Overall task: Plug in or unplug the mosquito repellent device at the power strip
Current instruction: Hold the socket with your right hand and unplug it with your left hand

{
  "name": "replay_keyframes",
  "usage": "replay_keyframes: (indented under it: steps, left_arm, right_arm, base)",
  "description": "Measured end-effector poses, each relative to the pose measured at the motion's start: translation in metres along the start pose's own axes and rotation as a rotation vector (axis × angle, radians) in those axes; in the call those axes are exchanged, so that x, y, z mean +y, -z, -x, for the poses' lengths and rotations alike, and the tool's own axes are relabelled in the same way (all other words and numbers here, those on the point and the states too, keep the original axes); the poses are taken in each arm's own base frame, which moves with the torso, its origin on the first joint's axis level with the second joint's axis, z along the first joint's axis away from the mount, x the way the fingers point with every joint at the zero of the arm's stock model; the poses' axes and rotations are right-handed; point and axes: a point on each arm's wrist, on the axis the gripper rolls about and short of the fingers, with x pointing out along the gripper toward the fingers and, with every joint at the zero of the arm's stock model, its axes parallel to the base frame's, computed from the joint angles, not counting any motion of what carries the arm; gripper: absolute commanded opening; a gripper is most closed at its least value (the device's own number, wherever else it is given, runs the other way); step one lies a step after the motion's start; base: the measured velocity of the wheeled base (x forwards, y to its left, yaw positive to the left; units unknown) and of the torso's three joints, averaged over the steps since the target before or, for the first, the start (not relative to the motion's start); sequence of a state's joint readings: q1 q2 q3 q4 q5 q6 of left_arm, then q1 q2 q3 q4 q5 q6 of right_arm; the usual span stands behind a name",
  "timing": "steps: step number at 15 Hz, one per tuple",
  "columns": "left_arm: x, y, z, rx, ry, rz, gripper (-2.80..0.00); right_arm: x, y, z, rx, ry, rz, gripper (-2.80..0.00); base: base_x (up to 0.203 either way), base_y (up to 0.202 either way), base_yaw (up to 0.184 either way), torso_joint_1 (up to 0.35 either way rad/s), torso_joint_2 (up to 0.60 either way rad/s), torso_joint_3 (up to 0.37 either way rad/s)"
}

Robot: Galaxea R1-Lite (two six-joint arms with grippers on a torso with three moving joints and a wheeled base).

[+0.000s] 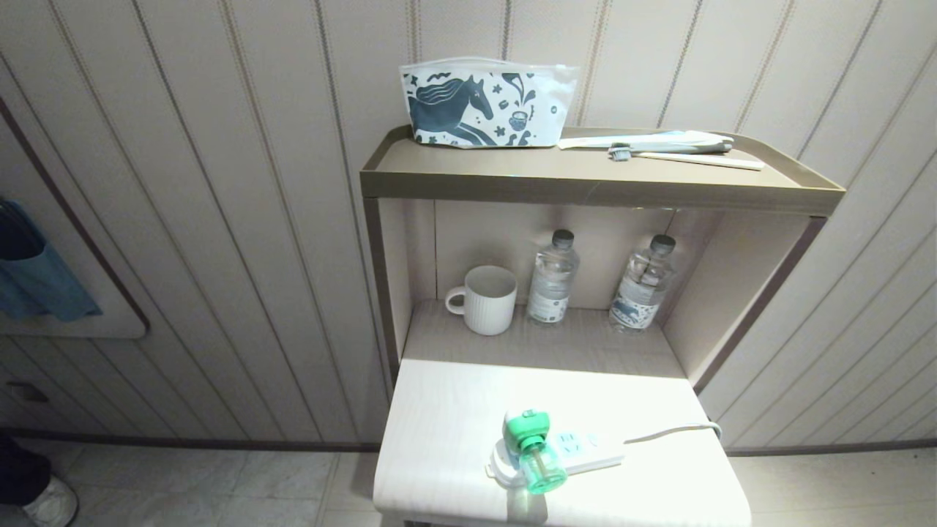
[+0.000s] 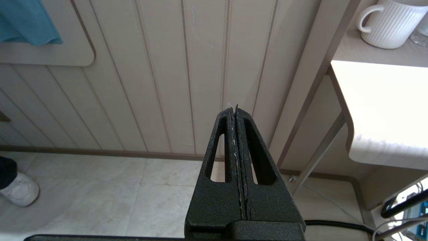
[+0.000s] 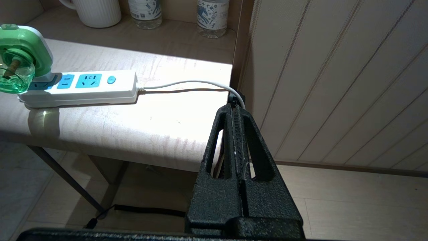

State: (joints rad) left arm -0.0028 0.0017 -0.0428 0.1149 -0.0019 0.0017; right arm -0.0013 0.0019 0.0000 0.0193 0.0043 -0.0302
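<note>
A: Green bottle, white-and-green head: the repellent [image 1: 533, 448] is plugged into the end socket of the strip [image 1: 578, 452], on the end away from the cord [image 1: 673, 432]. Bottle tips out toward the worktop's front edge.

B: Strip location?

A: Lying flat near the front of the white worktop [image 1: 439, 424], cord running off the right side by the wall. In the right wrist view two blue sockets and the round button [image 3: 111, 79] sit free next to the repellent.

B: Tools?

A: Left tool [image 2: 235, 112] is closed tight, nothing in it, hanging off to the left of the worktop, over the floor, pointing at the panelled wall. Right tool [image 3: 235, 108] is also closed and empty, low by the worktop's right front corner, tip close to the cord in that view. Neither touches the repellent.

B: Rest?

A: Behind, in the niche: ribbed white mug [image 1: 484, 298], two water bottles [image 1: 553, 277] beside it. Top shelf [image 1: 585, 179] has a horse-print pouch [image 1: 483, 102] and a toothbrush [image 1: 681, 155]. Blue cloth [image 1: 33, 271] hangs on the wall at left, a person's white shoe [image 1: 47, 501] on the floor.
</note>
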Motion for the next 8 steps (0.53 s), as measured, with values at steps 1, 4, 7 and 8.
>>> replay_keyframes:
  steps: [1,4,7,8]
  left_arm:
    - [0.0000,0.0000,0.0000,0.000,0.000,0.000,-2.80]
    - [0.0000,0.0000,0.0000,0.001,0.000,0.000,-2.80]
    - [0.0000,0.0000,0.0000,0.000,0.000,0.000,-2.80]
    - [0.0000,0.0001,0.0000,0.001,0.000,0.000,-2.80]
  right_arm:
    - [0.0000,0.0000,0.0000,0.000,0.000,0.000,-2.80]
    - [0.0000,0.0000,0.0000,0.000,0.001,-0.006,-2.80]
    - [0.0000,0.0000,0.0000,0.001,0.001,-0.010,-2.80]
    - [0.0000,0.0000,0.0000,0.001,0.001,-0.011,-2.80]
  base:
    - [0.000,0.000,0.000,0.000,0.00,0.000]
    - [0.000,0.000,0.000,0.000,0.00,0.000]
    - [0.000,0.000,0.000,0.000,0.00,0.000]
    - [0.000,0.000,0.000,0.000,0.00,0.000]
